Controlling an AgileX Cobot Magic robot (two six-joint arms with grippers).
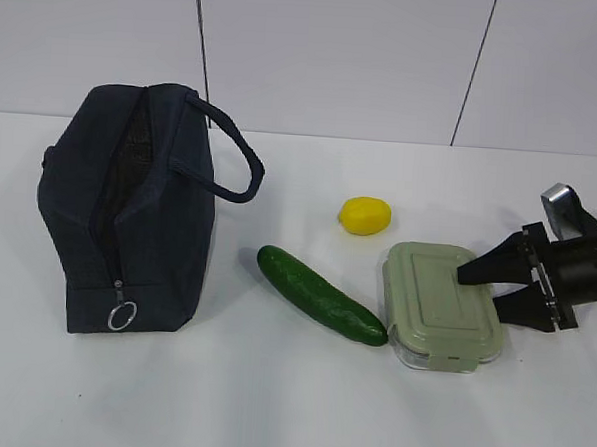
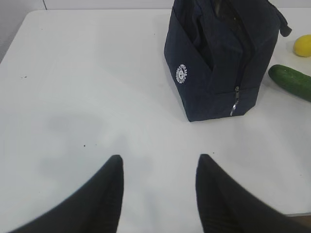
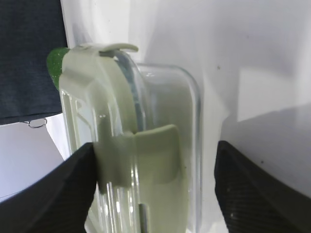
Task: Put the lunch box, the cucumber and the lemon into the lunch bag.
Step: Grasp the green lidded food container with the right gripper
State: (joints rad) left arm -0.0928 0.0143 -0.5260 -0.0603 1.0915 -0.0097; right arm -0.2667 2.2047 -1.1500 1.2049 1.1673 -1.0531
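Centrally, the lunch box (image 1: 443, 303) sits between the right gripper's (image 1: 483, 289) wide-spread jaws, cucumber (image 1: 320, 294) touching it, lemon (image 1: 364, 215) near, lunch bag (image 1: 129, 210) well apart; left gripper (image 2: 159, 167) hovers half-open, empty.

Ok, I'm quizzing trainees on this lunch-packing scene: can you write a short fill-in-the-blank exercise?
1. The yellow fruit behind the cucumber is a ____.
2. The right tool is open around the ____.
3. The lunch bag lies on the table with its zipper ____.
4. The left tool holds ____.

Missing words: lemon; lunch box; open; nothing
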